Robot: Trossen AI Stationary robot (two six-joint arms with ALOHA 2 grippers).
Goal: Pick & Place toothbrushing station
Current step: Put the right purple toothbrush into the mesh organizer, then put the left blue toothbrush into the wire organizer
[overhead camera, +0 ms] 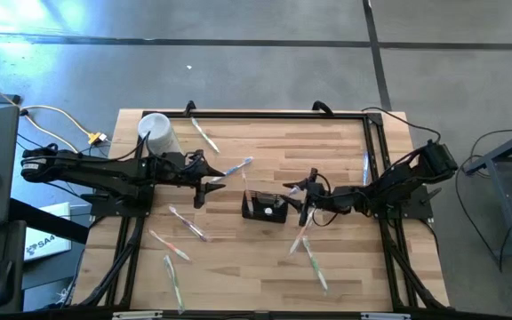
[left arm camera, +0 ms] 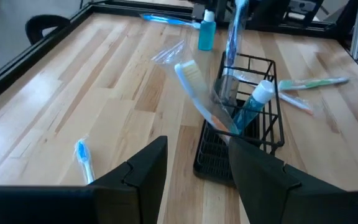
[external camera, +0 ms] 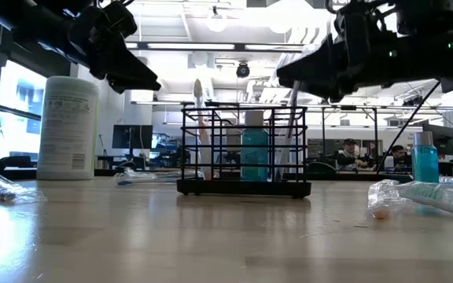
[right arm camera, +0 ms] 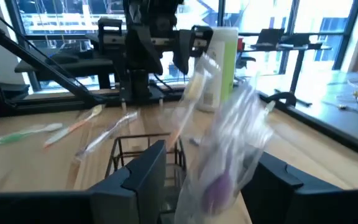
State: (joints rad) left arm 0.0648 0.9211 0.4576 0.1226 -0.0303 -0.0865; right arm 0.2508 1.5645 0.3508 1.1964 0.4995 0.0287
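Toothbrushing station [overhead camera: 266, 207], a black wire holder, sat at frame centre on the wooden table [overhead camera: 345, 267], upright, with a teal bottle [external camera: 254, 155] and a wrapped brush inside. Right gripper [overhead camera: 307, 203] hovered just right of it, jaws parted, a plastic-wrapped toothbrush [right arm camera: 229, 155] ungripped between its fingers. Left gripper [overhead camera: 204, 185] hung left of the station, above the table; jaws parted, grasping nothing. White cylindrical container [overhead camera: 158, 133] stood upper left.
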